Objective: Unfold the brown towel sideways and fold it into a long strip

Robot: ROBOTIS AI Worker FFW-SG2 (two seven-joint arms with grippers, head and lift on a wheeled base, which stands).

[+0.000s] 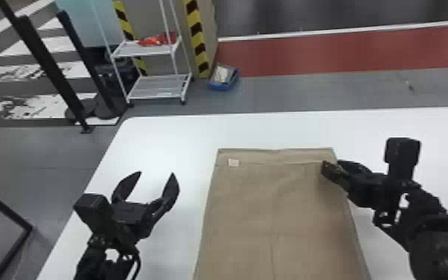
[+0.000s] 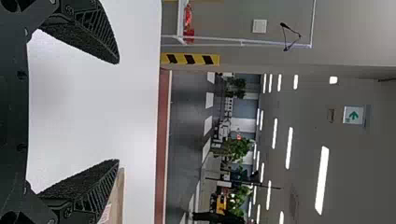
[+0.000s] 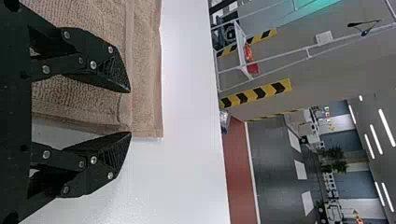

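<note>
The brown towel [image 1: 271, 208] lies flat on the white table, a small pale label near its far left corner. Left of it, apart from the cloth, my left gripper [image 1: 158, 177] is open and holds nothing; in the left wrist view the left gripper [image 2: 116, 111] has a sliver of towel [image 2: 120, 191] beside one finger. At the towel's far right corner is my right gripper [image 1: 331, 165], one finger over the cloth. In the right wrist view the right gripper [image 3: 130, 112] stands open around the towel's side edge, with the towel [image 3: 144, 70] corner reaching past the fingertips.
The white table [image 1: 167, 137] has its far edge beyond the towel and its left edge beside my left arm. On the floor behind stand a white shelf cart [image 1: 160, 87], a blue bin [image 1: 224, 78] and black posts [image 1: 48, 67].
</note>
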